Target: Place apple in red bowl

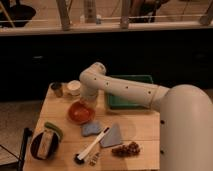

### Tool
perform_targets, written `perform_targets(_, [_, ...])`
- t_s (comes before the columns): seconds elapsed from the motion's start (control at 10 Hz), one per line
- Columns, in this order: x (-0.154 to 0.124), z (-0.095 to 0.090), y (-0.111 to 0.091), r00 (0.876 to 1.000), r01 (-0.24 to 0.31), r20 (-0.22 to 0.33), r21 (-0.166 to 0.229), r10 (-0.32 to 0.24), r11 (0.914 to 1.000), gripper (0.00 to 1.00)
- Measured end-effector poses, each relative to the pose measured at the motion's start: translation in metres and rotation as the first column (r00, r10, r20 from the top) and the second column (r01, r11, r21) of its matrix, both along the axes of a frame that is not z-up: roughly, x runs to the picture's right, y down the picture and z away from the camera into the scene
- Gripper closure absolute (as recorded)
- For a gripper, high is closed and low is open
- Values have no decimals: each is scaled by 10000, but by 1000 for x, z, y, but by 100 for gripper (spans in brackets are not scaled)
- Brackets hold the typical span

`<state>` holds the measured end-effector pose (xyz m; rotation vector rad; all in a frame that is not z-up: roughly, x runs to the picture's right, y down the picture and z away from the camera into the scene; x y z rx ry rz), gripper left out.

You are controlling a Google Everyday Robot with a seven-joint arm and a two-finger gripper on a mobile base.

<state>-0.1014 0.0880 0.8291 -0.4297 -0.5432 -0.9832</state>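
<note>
The red bowl (79, 113) sits left of centre on the wooden table (142, 127). My white arm comes in from the right, bends at its elbow and drops to the bowl's far right rim. My gripper (89, 103) hangs there just above the rim, shut. The apple is hidden; I cannot make it out at the gripper or in the bowl.
A green tray (128, 93) stands at the back right. A white cup (74, 87) and a small can (57, 89) are at the back left, a dark bowl (44, 145) at front left. A blue sponge (91, 129), grey cloth (113, 136), brush (93, 148) and grapes (126, 149) lie in front.
</note>
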Motion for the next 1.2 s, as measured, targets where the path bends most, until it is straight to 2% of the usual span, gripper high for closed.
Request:
perform_targets(0.9, [-4, 4, -2, 9995, 155, 281, -101, -152, 9998, 99])
perform_targets(1.2, [-5, 5, -3, 9992, 179, 356, -167, -173, 9997, 94])
